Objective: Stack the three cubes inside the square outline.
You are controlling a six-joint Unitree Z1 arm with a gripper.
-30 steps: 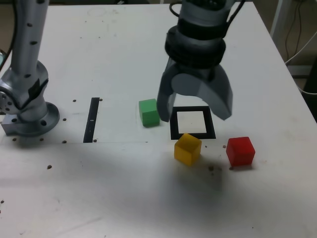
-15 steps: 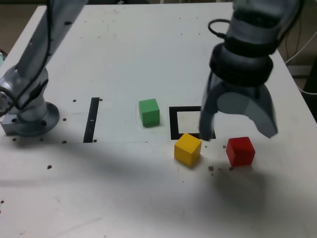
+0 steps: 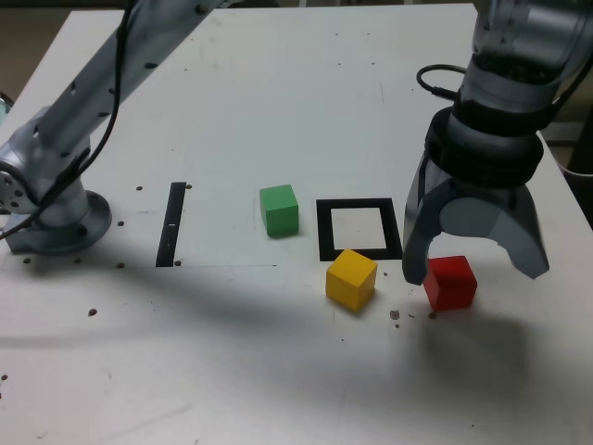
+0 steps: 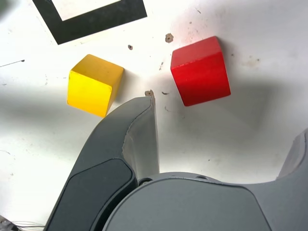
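- The white counter [image 3: 278,93] is the biggest thing. It has small dark specks on it.
- The grey robot arm [image 3: 120,74] starts at its round base [image 3: 51,213] on the exterior view's left and goes up out of the picture.
- The pincer [image 3: 473,269] hangs down on the exterior view's right. Its two jaws are spread wide apart and hold nothing. The red cube sits below the gap between the jaws, closer to the jaw on the exterior view's left, and no jaw touches it.
- The square outline [image 3: 359,206] is black tape with white in the middle. No cube is inside it.
- A thin black strip [image 3: 172,224] lies on the counter near the base.
- The red cube [image 3: 450,282] sits on the counter, near the outline's corner on the exterior view's right.
- The yellow cube [image 3: 351,278] sits just in front of the outline, turned a little. It is apart from the red cube.
- The green cube [image 3: 279,209] sits just beside the outline, on the exterior view's left.
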